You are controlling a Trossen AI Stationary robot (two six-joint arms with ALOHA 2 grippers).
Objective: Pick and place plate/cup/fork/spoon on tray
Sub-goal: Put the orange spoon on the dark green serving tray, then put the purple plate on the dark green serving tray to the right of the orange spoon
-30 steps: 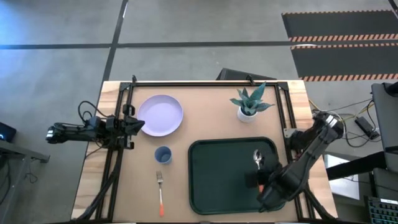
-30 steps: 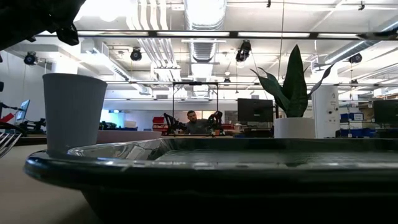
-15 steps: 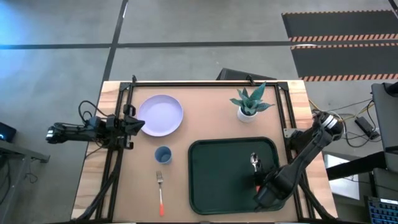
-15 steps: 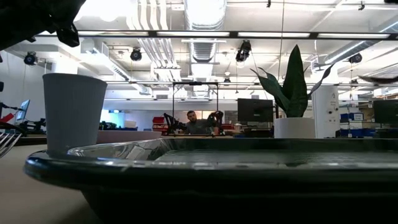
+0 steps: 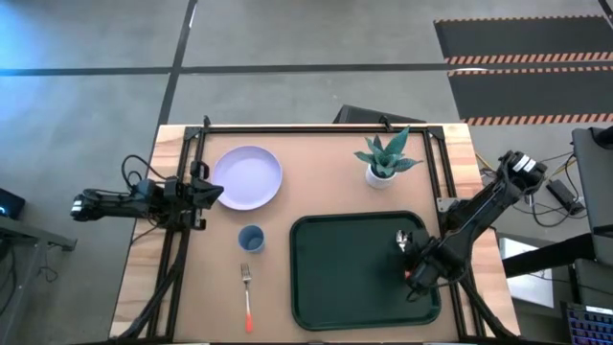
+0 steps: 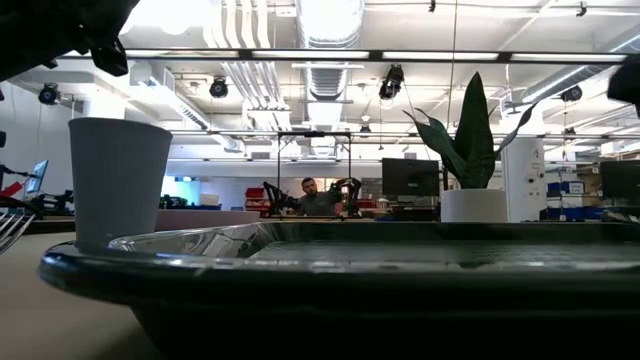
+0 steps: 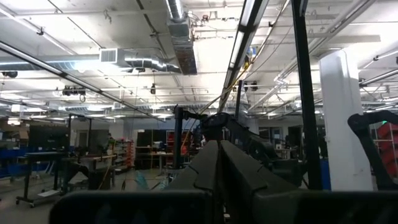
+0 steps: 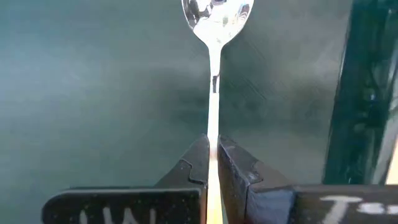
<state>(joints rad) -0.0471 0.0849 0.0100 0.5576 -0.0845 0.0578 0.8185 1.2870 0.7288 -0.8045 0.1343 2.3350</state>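
Note:
The dark green tray point(image 5: 335, 273) lies at the table's near right. Above its right part, my right gripper point(image 5: 419, 271) is shut on the spoon point(image 5: 402, 241), whose silver bowl point(image 8: 216, 14) sticks out from between the fingertips over the tray floor. The lavender plate point(image 5: 247, 177) lies flat at the far left. The blue cup point(image 5: 251, 238) stands upright near it. The fork point(image 5: 247, 297) with its orange-red handle lies flat left of the tray. My left gripper point(image 5: 213, 192) waits shut beside the plate's left rim, touching nothing. My right gripper pinches the spoon's slim metal stem point(image 8: 212, 127) between its two fingers, where the stem runs into the handle. The fingers point(image 8: 194, 163) come steeply from above and point down across the spoon. The bowl end points toward the tray's far side, roughly level; I cannot tell whether it touches the tray floor.
A white pot with a green plant point(image 5: 383, 158) stands beyond the tray's far right corner. Black frame rails point(image 5: 187, 163) run along the table's left, far and right sides. In the low view the tray's rim point(image 6: 300, 265) fills the foreground, with the cup point(image 6: 120, 180) behind it.
My right gripper has gone down toward the tray and a little toward the table's far right, carrying the spoon with it while staying shut. The arm's elbow has swung out toward the table's right edge. The spoon's bowl now sits nearer the tray's right rim.

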